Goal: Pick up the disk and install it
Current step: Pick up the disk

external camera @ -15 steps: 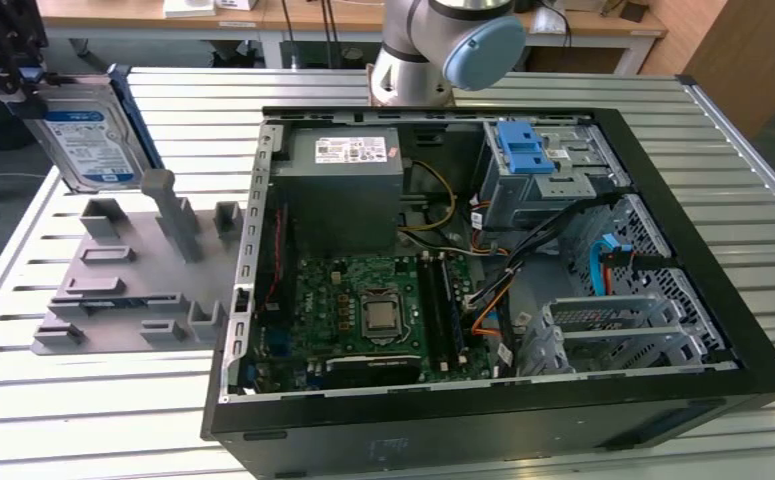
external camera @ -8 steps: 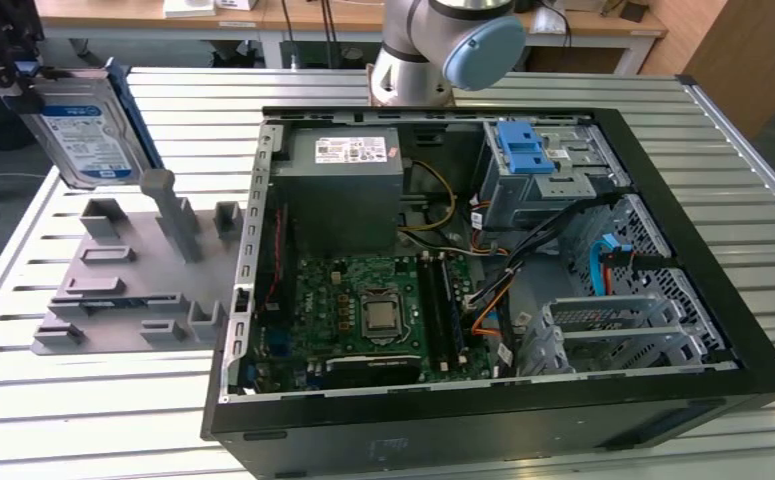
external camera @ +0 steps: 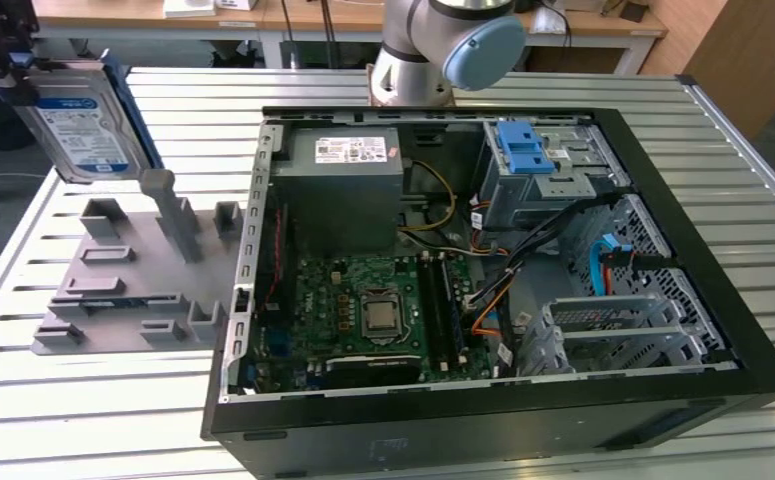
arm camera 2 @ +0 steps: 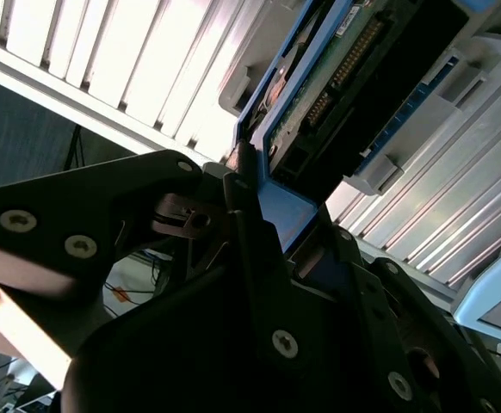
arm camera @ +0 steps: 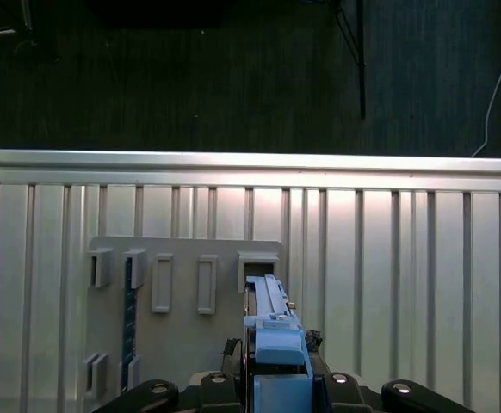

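Note:
The disk (external camera: 83, 128), a silver drive with a white-and-blue label in a blue carrier frame, hangs upright in the air at the exterior view's far left, above the grey holder plate (external camera: 120, 275). My gripper (external camera: 16, 68) is shut on its top edge. In the first wrist view the carrier's blue edge (arm camera: 272, 331) runs out from between the fingers, over the holder plate (arm camera: 177, 335). The second wrist view shows the disk's circuit-board side (arm camera 2: 345, 60) clamped in my gripper (arm camera 2: 266, 215).
An open black computer case (external camera: 707, 300) lies on the slatted metal table (external camera: 107, 420), with a motherboard (external camera: 360, 310), a grey power supply (external camera: 347, 165) and a metal drive bay topped by a blue latch (external camera: 526, 150). The arm's base (external camera: 434, 50) stands behind the case.

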Controlling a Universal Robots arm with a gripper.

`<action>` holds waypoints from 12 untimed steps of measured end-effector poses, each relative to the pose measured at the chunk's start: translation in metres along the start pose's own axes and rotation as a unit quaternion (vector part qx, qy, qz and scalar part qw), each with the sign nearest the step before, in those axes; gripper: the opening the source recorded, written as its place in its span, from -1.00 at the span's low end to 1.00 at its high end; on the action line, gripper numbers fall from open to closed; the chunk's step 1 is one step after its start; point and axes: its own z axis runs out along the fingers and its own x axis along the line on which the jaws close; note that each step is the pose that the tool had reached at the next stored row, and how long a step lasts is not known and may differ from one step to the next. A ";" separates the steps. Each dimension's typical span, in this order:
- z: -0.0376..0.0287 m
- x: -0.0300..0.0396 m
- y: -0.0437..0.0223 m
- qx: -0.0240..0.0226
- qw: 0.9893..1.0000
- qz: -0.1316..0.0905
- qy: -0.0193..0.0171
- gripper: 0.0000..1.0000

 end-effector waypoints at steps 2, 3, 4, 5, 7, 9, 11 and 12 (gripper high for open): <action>-0.0022 0.0000 0.0000 0.000 1.000 0.000 0.000 -0.27; -0.0031 0.0000 0.0001 0.000 1.000 0.000 0.000 -0.27; -0.0043 0.0000 0.0001 0.000 1.000 0.000 0.000 -0.27; -0.0053 0.0000 0.0001 0.000 1.000 0.000 0.000 -0.27; -0.0073 -0.0001 0.0002 0.000 1.000 0.000 0.000 -0.27; -0.0092 -0.0001 0.0002 0.000 1.000 0.000 0.000 -0.27; -0.0112 -0.0001 0.0002 0.000 1.000 0.000 0.000 -0.27; -0.0122 -0.0001 0.0003 0.000 1.000 0.000 0.000 -0.27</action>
